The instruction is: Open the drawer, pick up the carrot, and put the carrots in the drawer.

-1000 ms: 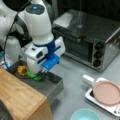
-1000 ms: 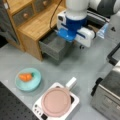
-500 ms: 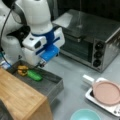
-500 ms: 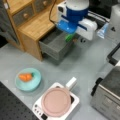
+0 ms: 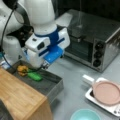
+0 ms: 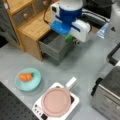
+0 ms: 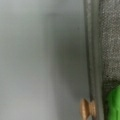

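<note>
Risen since a second ago, my gripper [image 5: 45, 65] hangs above the open drawer [image 5: 53, 86], over its front half; I cannot tell whether my fingers are spread or pressed together. Drawer stands pulled out from the wooden cabinet [image 6: 33, 27], and inside it lie a green vegetable [image 5: 34, 75] and a yellow-orange piece [image 5: 22, 70] toward the cabinet side, the wrist view catching the drawer's brass knob [image 7: 87, 108] on its front lip. Carrot [image 6: 25, 77] not yet in the drawer: it sits well apart from it in the teal bowl [image 6: 35, 85], beside the white tray [image 6: 74, 100] carrying the pink plate [image 6: 56, 102].
</note>
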Controlling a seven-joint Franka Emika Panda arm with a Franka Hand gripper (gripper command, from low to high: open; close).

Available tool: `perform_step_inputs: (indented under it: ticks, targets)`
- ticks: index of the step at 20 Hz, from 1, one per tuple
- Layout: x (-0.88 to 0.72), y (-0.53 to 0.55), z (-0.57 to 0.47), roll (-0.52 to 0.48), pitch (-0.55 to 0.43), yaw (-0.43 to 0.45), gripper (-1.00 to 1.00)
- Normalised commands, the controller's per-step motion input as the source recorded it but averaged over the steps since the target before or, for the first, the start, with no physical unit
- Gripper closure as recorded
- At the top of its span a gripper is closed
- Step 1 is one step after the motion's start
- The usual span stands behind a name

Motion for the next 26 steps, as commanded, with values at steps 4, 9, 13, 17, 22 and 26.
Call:
perform_step_inputs:
  ticks: [4,9,13,17,22,26]
  targets:
    - [0.61,0.13,0.21,-0.058,0.236,-0.038,-1.0]
    - [0.59,0.12,0.18,-0.09,0.239,0.042,-1.0]
    - [0.59,-0.01,0.12,-0.095,0.221,0.077,-1.0]
    - [0.49,-0.12,0.12,-0.079,0.231,0.071,-1.0]
    - [0.39,-0.19,0.12,-0.083,0.24,-0.021,-1.0]
    - [0.47,-0.25,0.11,-0.089,0.227,-0.086,-1.0]
